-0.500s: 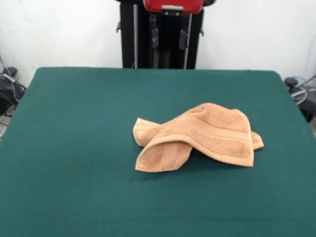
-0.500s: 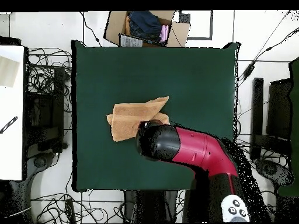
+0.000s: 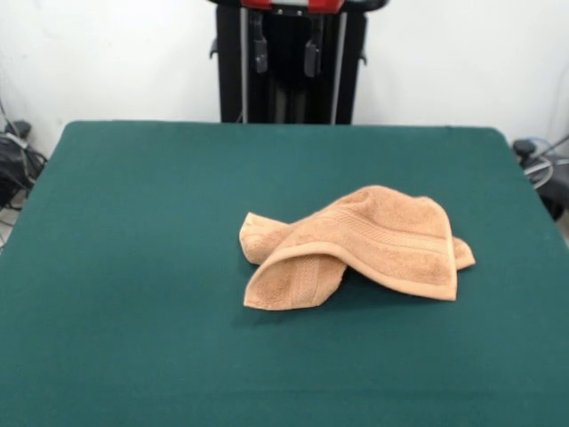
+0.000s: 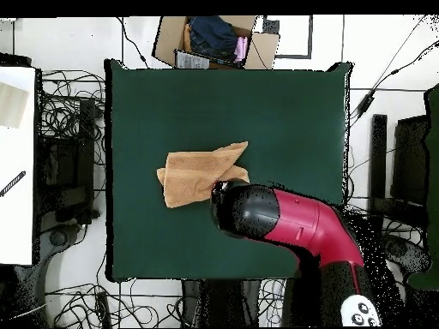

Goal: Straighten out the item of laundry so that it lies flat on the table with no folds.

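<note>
A: How does the small orange-tan terry hand towel lie?

B: Crumpled, near the middle of the large table with the dark green felt-like cloth. One ribbed border band arches up across the top, and a folded flap tucks under the hump toward the table's front edge.

A: How would it handle?

B: I judge it light, soft and limp. It should drape and drag along the felt, not slide as one piece, and nothing about it is fragile.

A: Where to take hold?

B: A free corner seems best, such as the flap's lower corner or the tip at the side, pinching one layer only.

A: And the gripper?

B: Its two dark fingers hang apart and empty, high above the table's middle, over one end of the towel. From overhead the red and black arm hides it.
</note>
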Available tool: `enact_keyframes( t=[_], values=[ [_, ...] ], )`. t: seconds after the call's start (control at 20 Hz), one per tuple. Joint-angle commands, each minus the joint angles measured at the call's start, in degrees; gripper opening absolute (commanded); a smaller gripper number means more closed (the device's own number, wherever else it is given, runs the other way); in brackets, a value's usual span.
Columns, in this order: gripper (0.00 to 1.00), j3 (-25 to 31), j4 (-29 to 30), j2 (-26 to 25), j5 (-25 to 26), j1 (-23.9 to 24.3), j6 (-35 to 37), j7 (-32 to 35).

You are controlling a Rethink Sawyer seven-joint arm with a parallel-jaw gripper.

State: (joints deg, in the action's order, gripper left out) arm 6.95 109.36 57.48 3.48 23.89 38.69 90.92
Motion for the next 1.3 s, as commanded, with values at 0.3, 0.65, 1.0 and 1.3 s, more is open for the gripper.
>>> enact_keyframes(
  t=[0.3, 0.65, 1.0, 1.3],
  values=[
    [1.0, 5.37, 1.89, 2.97, 4.2, 0.06, 5.87, -6.33],
    [1.0, 6.32, 0.9, 5.01, 3.75, -2.96, 8.2, -5.16],
    [1.0, 7.3, 1.54, 1.99, 2.88, -2.67, 4.86, -4.59],
    [1.0, 7.75, 4.02, 1.17, 4.1, -0.04, 2.02, -5.78]
  ],
)
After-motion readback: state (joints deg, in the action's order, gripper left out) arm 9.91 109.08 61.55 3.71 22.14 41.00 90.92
